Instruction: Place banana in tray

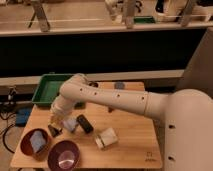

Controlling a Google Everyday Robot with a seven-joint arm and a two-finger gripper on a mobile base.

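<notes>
The green tray (46, 89) stands at the table's back left corner, partly behind my white arm. My gripper (54, 129) hangs low over the table's left side, in front of the tray and just behind the maroon bowls. A small yellowish shape (56, 120) shows at the gripper. It may be the banana, but I cannot tell whether it is held. The arm hides the tray's right part.
Two maroon bowls (35, 143) (64, 155) sit at the front left, one holding something bluish. A bluish packet (70, 124), a black object (84, 123) and a white cup on its side (106, 138) lie mid-table. The wooden table's edge (90, 166) is near.
</notes>
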